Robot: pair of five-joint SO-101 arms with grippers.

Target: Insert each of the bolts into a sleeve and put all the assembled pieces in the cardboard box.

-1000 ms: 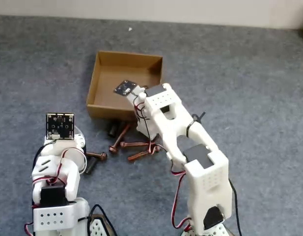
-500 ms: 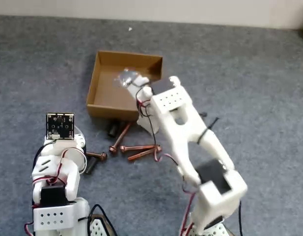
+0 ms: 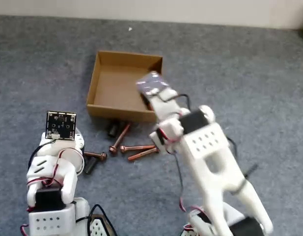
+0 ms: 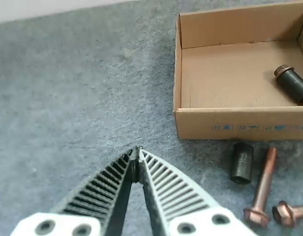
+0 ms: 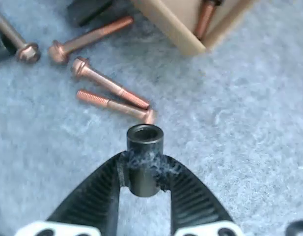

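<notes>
My right gripper (image 5: 144, 166) is shut on a black sleeve (image 5: 144, 147), held upright above the grey carpet. Beyond it lie several copper bolts (image 5: 108, 84) and the corner of the cardboard box (image 5: 177, 25), with a copper bolt end (image 5: 206, 15) inside. My left gripper (image 4: 137, 158) is shut on nothing, low over the carpet short of the box (image 4: 239, 123). One assembled bolt and sleeve (image 4: 292, 83) lies in that box. A loose black sleeve (image 4: 241, 162) and bolts (image 4: 262, 189) lie by the box's near wall. In the high view the box (image 3: 126, 55) is at centre back, with bolts (image 3: 139, 147) before it.
Another black sleeve (image 3: 91, 164) lies near the left arm's base, and one (image 3: 112, 129) rests against the box's front wall. The right arm (image 3: 205, 147) stretches over the table's middle towards the box's right corner. Open carpet lies left and right of the box.
The right arm has swung up and to the right, its wrist moving from over the box's front wall towards the right corner. The left arm has hardly shifted.
</notes>
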